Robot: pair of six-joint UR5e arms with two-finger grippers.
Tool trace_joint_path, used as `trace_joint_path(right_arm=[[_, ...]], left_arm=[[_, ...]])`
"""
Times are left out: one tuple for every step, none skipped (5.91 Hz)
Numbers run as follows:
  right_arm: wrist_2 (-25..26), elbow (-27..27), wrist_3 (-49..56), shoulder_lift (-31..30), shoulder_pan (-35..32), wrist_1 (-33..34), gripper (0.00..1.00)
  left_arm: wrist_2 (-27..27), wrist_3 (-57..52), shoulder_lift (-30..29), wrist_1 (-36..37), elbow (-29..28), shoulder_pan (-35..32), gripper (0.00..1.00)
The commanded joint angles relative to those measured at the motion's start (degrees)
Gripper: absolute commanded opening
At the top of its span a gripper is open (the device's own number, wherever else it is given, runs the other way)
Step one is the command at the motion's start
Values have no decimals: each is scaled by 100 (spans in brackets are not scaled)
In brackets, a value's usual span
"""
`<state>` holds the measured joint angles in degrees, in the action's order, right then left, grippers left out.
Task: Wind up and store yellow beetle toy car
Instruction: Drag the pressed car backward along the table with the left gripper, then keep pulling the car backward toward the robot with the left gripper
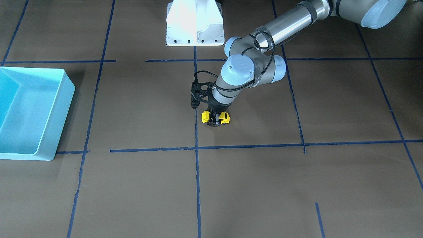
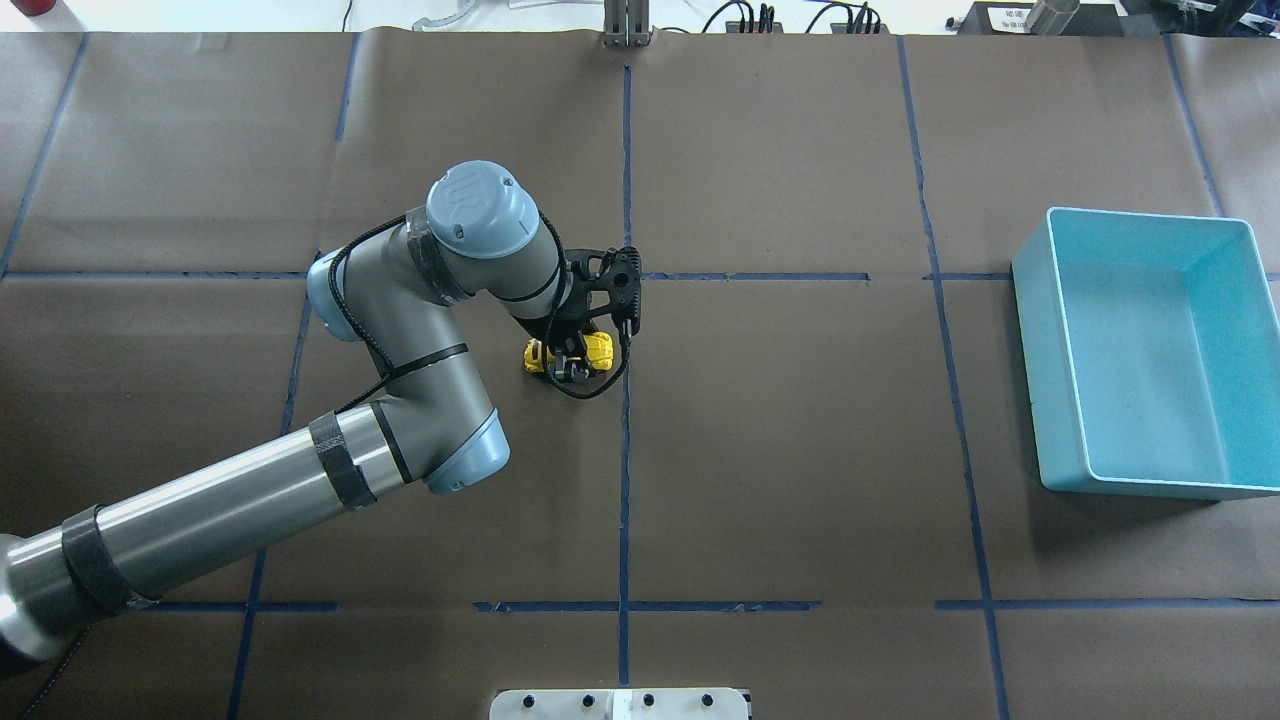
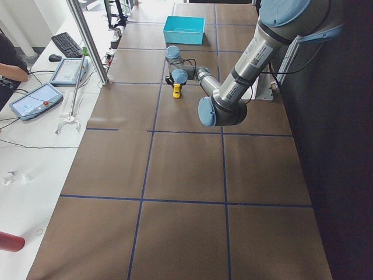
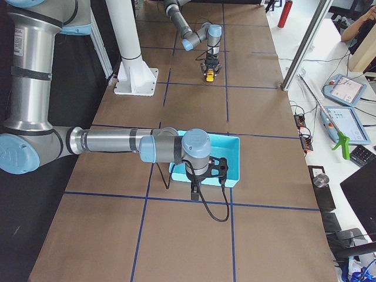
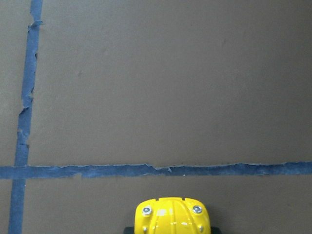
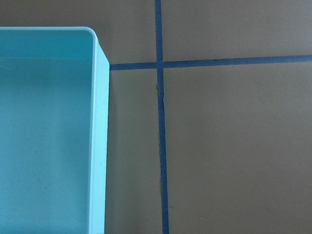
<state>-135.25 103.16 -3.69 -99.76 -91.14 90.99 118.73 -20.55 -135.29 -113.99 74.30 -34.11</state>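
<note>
Where the yellow beetle toy car (image 2: 598, 349) sits: near the middle of the brown paper-covered surface (image 2: 800, 450), just to the robot's-left of the long centre blue tape line (image 2: 625, 480). It looks down on its wheels, but a slight lift can't be ruled out.
Left claw (image 2: 568, 368): points straight down and is clenched across the car's middle, one finger on each flank. In the front-facing view yellow shows on either side of the black fingers.
Left arm (image 2: 250, 490): enters from the overhead view's lower left, elbow bent, with a black cable looped around the wrist.
Left wrist view: the car's rounded yellow end sits at the bottom edge with two small silver studs on it. A cross tape line runs just beyond it.
Right claw (image 4: 194, 197): seen only from the right end of the surface, small and dark. Released or clenched, cannot tell.
Right arm (image 4: 111, 141): stretched level, with the wrist showing in front of the bin's near corner in that view.
Right wrist view: looks down on one rounded bin corner, with bare paper and a tape crossing beside it.
Light blue bin (image 2: 1140, 488): upright with an open top, on the robot's right side of the surface and well apart from the car.
White mount plate (image 1: 194, 23): at the robot's edge, centred on the tape line.
Off to the side: tablets (image 3: 35, 99) lie beyond a metal post, with a person's arm at the frame edge.
</note>
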Motion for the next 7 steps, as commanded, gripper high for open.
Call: trace_joint_path(right_arm=[[-2,-6,0,0,0,6,100],[-2,3,0,0,0,6,100],[7,3,0,0,0,6,100],[-2,3,0,0,0,6,100],[-2,3,0,0,0,6,100],[7,-6,0,0,0,-2,100],[7,-6,0,0,0,6,100]], left_arm=[[54,-2,90,0,76,-17,0],[132,-2,160,-9,128,-34,0],[142,-2,222,-9,190,-52,0],[255,-63,318,-18,243,-52,0],[300,-72,345,-26,252,-87,0],[300,-116,441,-26,322,-87,0],[413,-195,503,-35,331,-113,0]])
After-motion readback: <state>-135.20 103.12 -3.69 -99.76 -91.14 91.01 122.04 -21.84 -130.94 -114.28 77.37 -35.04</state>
